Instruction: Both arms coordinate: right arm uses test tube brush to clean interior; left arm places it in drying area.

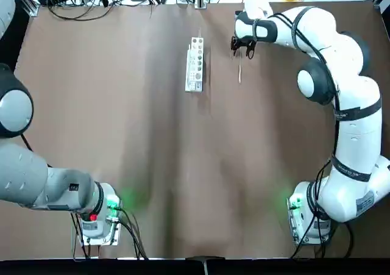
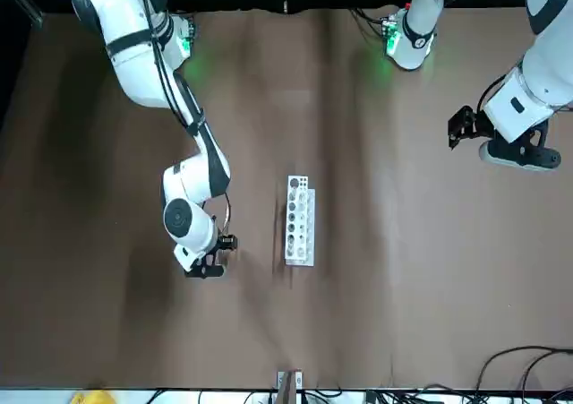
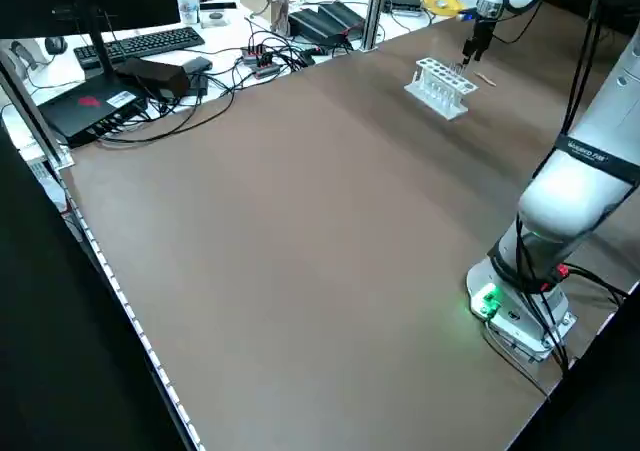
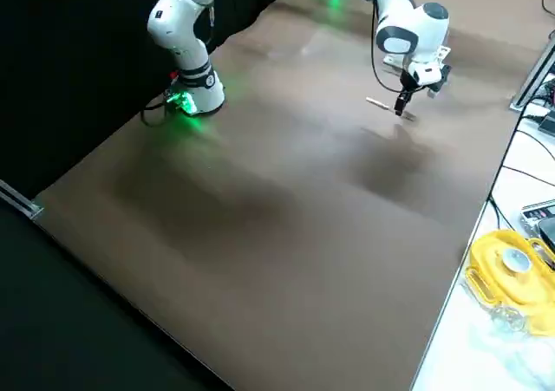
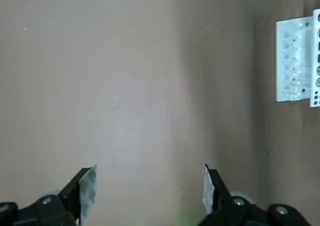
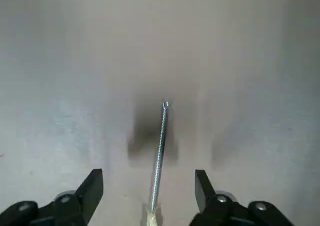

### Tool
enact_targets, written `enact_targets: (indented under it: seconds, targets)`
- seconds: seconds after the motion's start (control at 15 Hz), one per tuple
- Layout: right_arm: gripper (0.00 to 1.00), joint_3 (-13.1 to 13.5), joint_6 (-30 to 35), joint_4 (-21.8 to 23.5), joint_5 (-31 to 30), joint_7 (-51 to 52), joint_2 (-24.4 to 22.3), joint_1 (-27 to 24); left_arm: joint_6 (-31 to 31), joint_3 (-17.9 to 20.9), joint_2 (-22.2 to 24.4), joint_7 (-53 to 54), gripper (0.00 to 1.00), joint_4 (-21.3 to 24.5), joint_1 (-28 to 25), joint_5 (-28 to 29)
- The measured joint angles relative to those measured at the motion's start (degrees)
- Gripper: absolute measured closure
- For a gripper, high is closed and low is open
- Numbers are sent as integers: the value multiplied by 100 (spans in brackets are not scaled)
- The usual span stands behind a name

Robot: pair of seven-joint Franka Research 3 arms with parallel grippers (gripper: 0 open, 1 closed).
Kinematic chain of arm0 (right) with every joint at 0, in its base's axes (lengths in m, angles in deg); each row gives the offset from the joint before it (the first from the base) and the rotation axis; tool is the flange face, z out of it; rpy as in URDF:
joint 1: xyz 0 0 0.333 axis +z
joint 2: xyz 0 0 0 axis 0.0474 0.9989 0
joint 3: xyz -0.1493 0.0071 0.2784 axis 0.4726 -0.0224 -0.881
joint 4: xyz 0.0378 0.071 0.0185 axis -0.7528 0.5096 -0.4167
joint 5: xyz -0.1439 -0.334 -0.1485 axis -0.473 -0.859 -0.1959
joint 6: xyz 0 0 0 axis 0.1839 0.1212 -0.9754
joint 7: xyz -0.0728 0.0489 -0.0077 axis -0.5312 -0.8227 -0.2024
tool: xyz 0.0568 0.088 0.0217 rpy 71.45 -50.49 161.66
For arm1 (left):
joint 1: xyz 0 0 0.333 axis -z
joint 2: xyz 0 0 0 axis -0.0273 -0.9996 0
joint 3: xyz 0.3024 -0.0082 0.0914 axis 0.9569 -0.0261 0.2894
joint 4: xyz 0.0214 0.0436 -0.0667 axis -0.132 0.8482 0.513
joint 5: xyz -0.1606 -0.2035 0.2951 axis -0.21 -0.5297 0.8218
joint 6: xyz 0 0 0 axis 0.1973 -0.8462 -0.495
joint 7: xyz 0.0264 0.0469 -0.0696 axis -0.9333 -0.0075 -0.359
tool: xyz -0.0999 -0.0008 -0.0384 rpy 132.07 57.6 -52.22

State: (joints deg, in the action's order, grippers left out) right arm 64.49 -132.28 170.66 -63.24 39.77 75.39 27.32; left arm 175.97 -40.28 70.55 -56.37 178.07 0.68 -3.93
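Below the right gripper (image 6: 149,173), whose jaws stand wide and empty, the brush (image 6: 160,156) lies on the table (image 1: 137,165). Its thin stem could roll or slip if the jaws closed off-centre; too deep a descent could press the fingertips into the tabletop. Beyond, the rack (image 1: 195,64) could tip if struck by a sideways swing. Pose: right wrist bent downward at the table's far side; left gripper (image 5: 150,168) well apart, raised, jaws wide and empty.
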Motion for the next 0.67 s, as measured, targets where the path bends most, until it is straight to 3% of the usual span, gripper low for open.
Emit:
enact_targets:
  seconds: [0.33,0.67]
  targets:
    - [30,2,-82,-53,18,-27,183,2,0,-38,0,1,0,0,1,36]
    - [37,7,-140,-80,23,-42,236,3,0,-93,0,1,0,0,-1,51]
